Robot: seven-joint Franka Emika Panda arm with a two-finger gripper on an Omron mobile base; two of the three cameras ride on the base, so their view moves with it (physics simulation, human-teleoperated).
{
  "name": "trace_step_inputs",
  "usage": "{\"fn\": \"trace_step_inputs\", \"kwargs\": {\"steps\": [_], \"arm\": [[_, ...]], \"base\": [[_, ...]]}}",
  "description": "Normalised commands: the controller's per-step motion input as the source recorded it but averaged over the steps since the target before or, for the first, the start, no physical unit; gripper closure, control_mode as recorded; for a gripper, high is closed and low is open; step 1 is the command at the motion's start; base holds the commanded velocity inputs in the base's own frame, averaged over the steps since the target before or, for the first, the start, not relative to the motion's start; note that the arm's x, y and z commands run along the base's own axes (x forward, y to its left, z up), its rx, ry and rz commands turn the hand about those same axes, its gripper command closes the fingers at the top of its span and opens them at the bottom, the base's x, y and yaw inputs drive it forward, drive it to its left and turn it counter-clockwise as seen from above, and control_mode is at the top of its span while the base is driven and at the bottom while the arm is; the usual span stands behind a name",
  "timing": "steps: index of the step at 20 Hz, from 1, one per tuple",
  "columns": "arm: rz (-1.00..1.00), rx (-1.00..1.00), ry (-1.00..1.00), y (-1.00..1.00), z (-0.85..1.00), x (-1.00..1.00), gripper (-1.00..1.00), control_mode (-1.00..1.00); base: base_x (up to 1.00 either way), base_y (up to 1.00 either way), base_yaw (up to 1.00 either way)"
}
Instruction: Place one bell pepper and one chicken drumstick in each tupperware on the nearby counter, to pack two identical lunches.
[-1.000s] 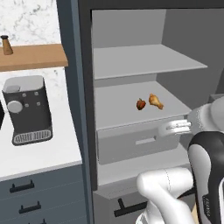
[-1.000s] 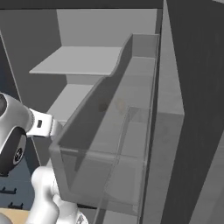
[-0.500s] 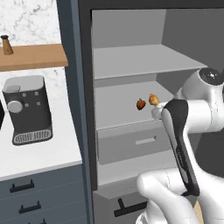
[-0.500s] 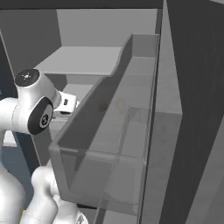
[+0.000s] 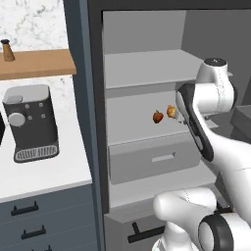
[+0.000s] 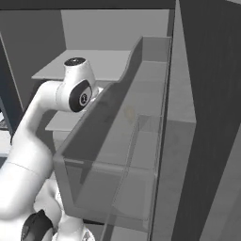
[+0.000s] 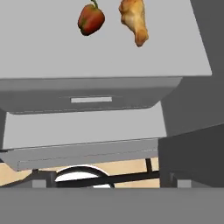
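Note:
A dark-red bell pepper (image 5: 158, 116) and a golden chicken drumstick (image 5: 171, 111) lie side by side on the middle shelf of an open fridge. In the hand view the bell pepper (image 7: 91, 19) and the drumstick (image 7: 134, 22) sit at the top, on the grey shelf (image 7: 109, 57). My arm (image 5: 208, 93) stands raised in front of the shelf's right part. The forearm hides the hand, just right of the drumstick, and nothing is held. The white counter (image 5: 54, 171) lies to the left. The tupperware is out of view.
A grey fridge drawer (image 5: 152, 159) sits under the shelf. Another shelf (image 5: 147, 68) is above it. A coffee machine (image 5: 32, 122) stands on the counter under a wooden wall shelf (image 5: 37, 63). The fridge door's clear bins (image 6: 117, 155) stand close on the right.
My arm has swung up and left from the lower right to the front of the middle shelf, near the drumstick. The pepper and drumstick have not moved.

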Motion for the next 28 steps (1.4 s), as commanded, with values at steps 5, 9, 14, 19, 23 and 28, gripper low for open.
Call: {"fn": "trace_step_inputs", "kwargs": {"steps": [5,9,14,19,23,28], "arm": [[0.06,-0.03,-0.04,-0.52,-0.70,0.50,-1.00,-1.00],[0.10,0.01,-0.01,-0.48,-0.28,0.69,-1.00,-1.00],[0.14,0.12,-0.07,-0.22,-0.25,0.44,-1.00,-1.00],[0.11,0.09,-0.06,-0.02,-0.18,0.48,-1.00,-1.00],[0.06,0.00,-0.11,0.00,-0.15,0.46,-1.00,-1.00],[0.04,0.00,-0.13,0.00,-0.41,0.39,-1.00,-1.00]], "base": [[0.00,0.00,0.00],[0.00,0.00,0.00],[0.00,0.00,0.00],[0.00,0.00,0.00],[0.00,0.00,0.00],[0.00,0.00,0.00]]}}
